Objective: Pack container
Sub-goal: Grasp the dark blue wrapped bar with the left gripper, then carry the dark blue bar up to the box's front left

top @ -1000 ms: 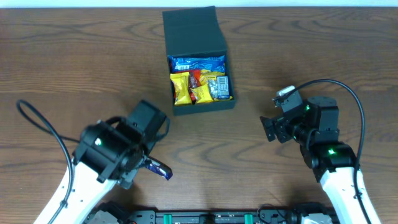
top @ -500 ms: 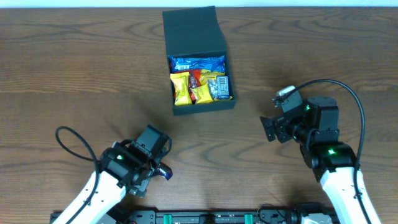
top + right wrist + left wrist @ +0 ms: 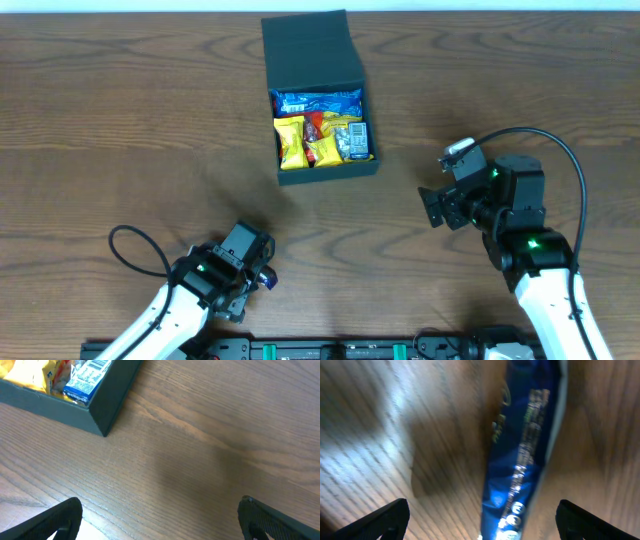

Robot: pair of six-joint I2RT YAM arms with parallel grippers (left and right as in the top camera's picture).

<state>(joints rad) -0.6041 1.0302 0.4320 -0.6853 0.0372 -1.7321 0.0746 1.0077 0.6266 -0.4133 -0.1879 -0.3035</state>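
Note:
The dark teal container (image 3: 322, 172) stands open at the back middle of the table, its flap lid (image 3: 310, 48) raised behind it. Blue, yellow and red snack packets (image 3: 318, 128) fill it. A blue snack packet (image 3: 525, 460) lies on the wood near the front edge, also visible from overhead (image 3: 267, 280). My left gripper (image 3: 482, 527) hangs low over it and is open, one finger on each side, not touching it. My right gripper (image 3: 432, 208) is open over bare wood to the right of the container. The right wrist view shows the container's corner (image 3: 102, 407).
The brown wooden table (image 3: 120, 120) runs across the whole view. The left arm's black cable (image 3: 135, 250) loops over the table near the front left. The table's front edge lies just behind both arms.
The left arm has dropped low and drawn back toward the front edge, bringing its open gripper down around the blue packet. The right arm and the container have not moved.

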